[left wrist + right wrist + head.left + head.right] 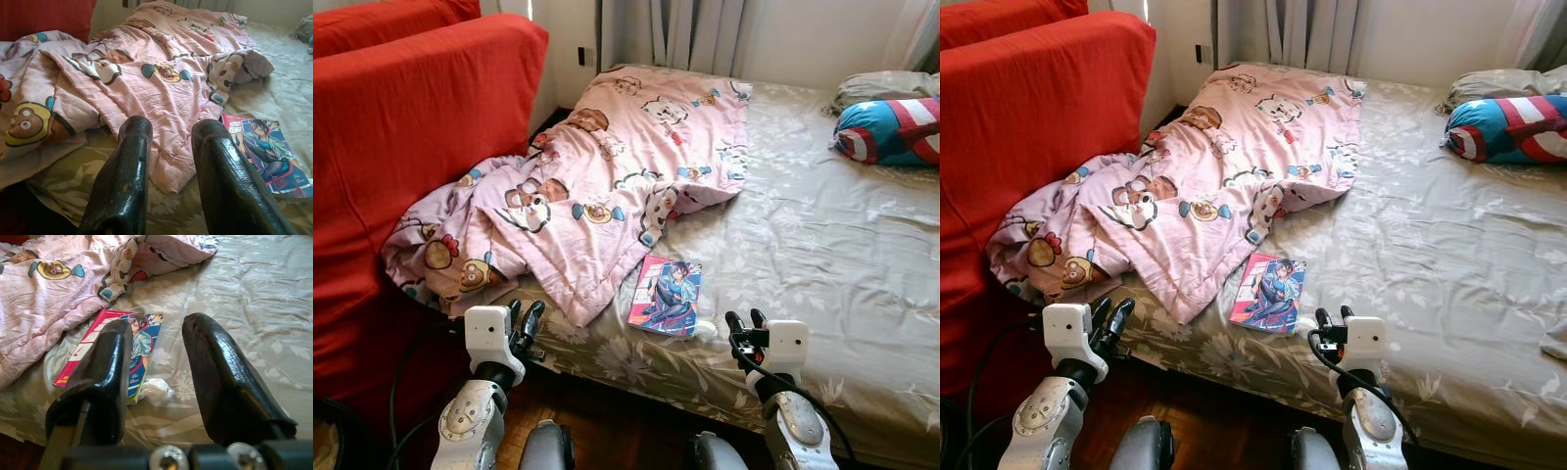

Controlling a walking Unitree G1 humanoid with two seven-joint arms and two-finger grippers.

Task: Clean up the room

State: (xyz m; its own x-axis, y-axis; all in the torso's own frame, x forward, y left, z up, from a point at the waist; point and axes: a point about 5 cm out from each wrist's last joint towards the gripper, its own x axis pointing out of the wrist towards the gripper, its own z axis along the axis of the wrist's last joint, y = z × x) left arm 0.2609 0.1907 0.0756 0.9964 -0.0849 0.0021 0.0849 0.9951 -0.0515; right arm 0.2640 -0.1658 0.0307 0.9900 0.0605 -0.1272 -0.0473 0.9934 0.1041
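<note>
Black fingers apart on both sides: our left pincer (528,318) hovers empty at the bed's near edge, our right pincer (745,324) likewise, gaping and holding nothing. Just beyond them a comic book (666,295) lies flat on the bed (822,245), a crumpled white scrap (154,390) touching its near corner. Further on, the pink cartoon blanket (597,166) sprawls toward the red sofa (401,127). Far right, a blue star cushion (891,130).

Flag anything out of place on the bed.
The pink cartoon blanket lies crumpled, its corner spilling off the bed against the red sofa. A comic book lies loose near the edge, with a crumpled white scrap beside it.
</note>
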